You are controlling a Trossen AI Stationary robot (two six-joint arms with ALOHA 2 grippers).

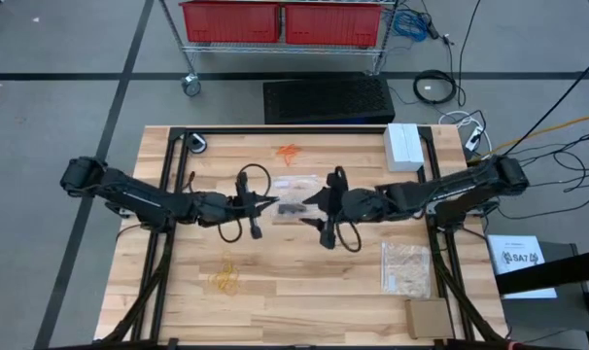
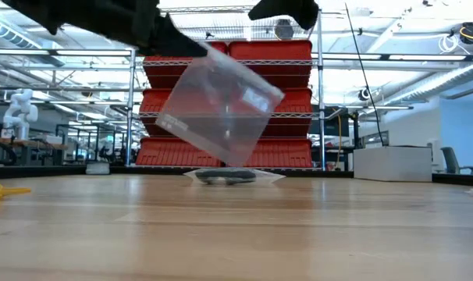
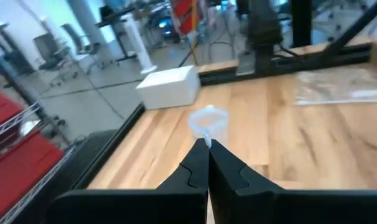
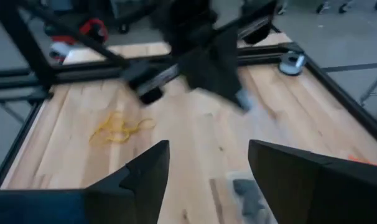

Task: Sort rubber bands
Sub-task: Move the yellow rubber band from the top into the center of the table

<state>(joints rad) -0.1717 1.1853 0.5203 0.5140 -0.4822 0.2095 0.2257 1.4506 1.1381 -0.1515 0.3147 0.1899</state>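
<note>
Wood grain of the table point(image 2: 236, 234) fills the nearest part of the low view, with a yellow rubber band cluster point(image 2: 1, 190) lying flat at its left edge. Farther in, a clear plastic bag point(image 2: 221, 109) hangs tilted above the boards, pinched at its upper corner by the left gripper point(image 2: 191, 47), whose jaws are closed on the plastic. Beneath the hanging bag a second clear bag lies flat with the black rubber bands point(image 2: 225, 176) inside it. Red bins point(image 2: 221, 101) on a wire rack stand behind.

From above, the same yellow rubber bands point(image 1: 225, 280) sit near the front of the table, left of centre, and the black rubber bands point(image 1: 293, 208) lie mid-table between the two grippers. This view also shows the orange rubber bands point(image 1: 288, 153) toward the far edge, well apart from both arms, and another clear bag point(image 1: 405, 267) lying on the right. The right gripper point(image 1: 316, 209) is high above the black cluster.

Its wrist view shows the fingers point(image 4: 139, 180) spread wide with nothing between them, the black bands point(image 4: 247, 193) past them, the yellow cluster point(image 4: 117, 129) beyond, and the left arm farther off. In the left wrist view the fingertips point(image 3: 198, 163) press together on a scrap of clear plastic point(image 3: 208, 121), with a white box point(image 3: 168, 87) beyond
</note>
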